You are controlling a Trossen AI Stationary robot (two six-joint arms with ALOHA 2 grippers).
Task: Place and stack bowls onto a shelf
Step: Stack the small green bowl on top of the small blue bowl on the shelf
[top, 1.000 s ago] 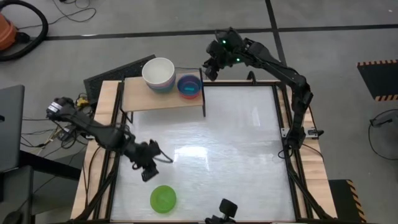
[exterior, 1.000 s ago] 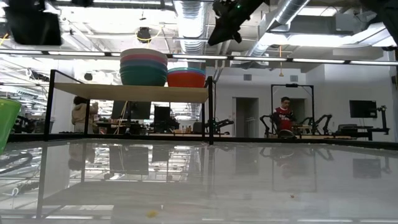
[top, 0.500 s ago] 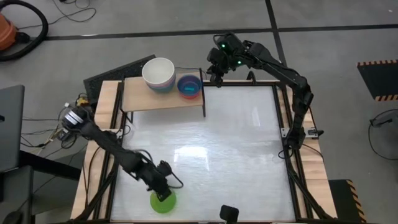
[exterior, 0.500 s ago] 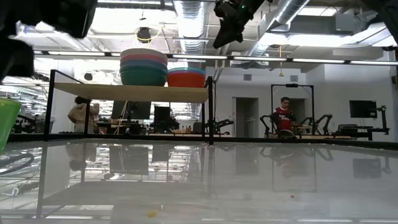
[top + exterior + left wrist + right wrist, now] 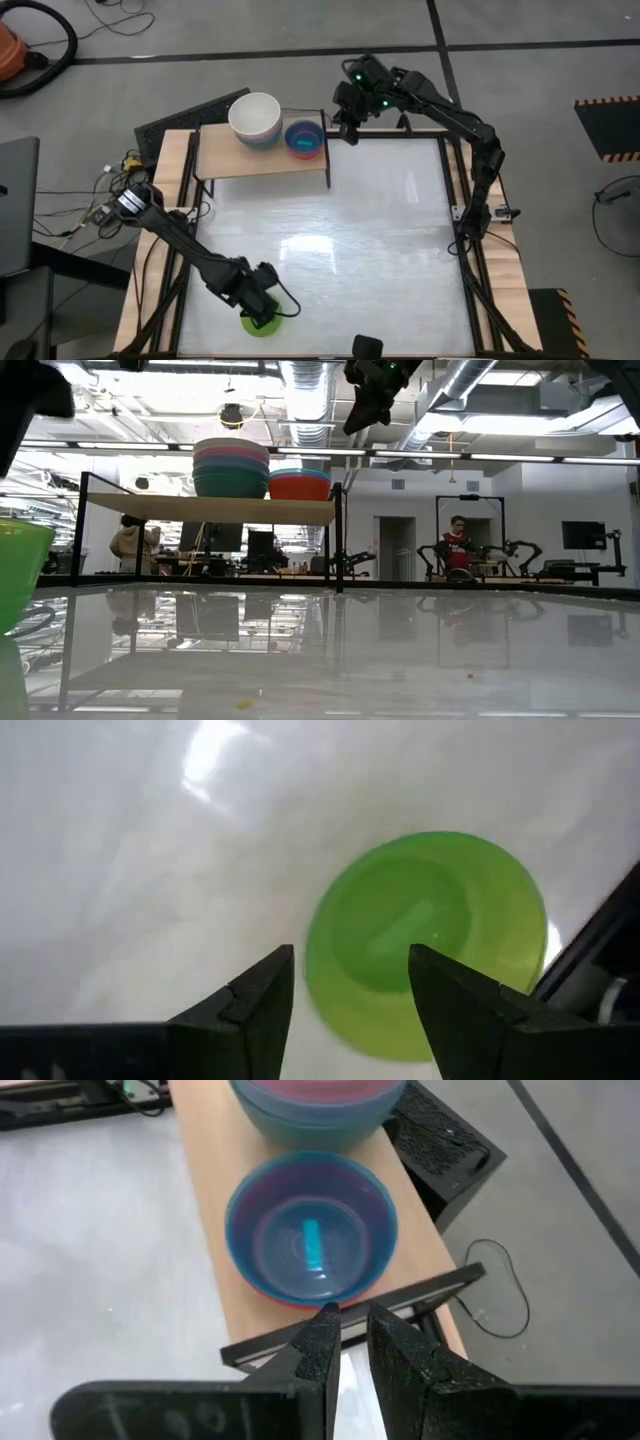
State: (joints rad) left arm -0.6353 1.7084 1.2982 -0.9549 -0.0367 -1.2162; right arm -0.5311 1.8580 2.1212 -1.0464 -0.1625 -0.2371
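Observation:
A lime bowl [image 5: 262,323] stands on its base on the white table near the front edge; it also shows in the low view [image 5: 22,572]. My left gripper [image 5: 350,970] hangs over the bowl, open and pointing down, its fingers on either side of the rim. The light-wood shelf [image 5: 230,160] at the back holds two stacks of bowls, one topped by a cream-white bowl [image 5: 255,117], the other by a blue-grey bowl [image 5: 312,1230]. My right gripper [image 5: 350,1330] hovers high at the shelf's right end, empty, with its fingers nearly together. My left gripper comes at the lime bowl from above, pointing down. One finger [image 5: 455,1010] is over the bowl's inside and the other [image 5: 255,1000] is outside its rim [image 5: 312,960]. Whether either finger touches the rim I cannot tell. The bowl stands upright on the table.
A dark flat device [image 5: 180,115] lies behind the shelf's left end. A black camera mount [image 5: 366,346] sits at the front edge. The wide white tabletop [image 5: 390,230] lies between the shelf and the lime bowl. People show in the room beyond [image 5: 458,545].
My left gripper has swung toward the table's near edge and come down over the lime bowl, tipping to point more steeply down. Its fingers have stayed open. In the low view the bowl now reaches a little farther to the right.

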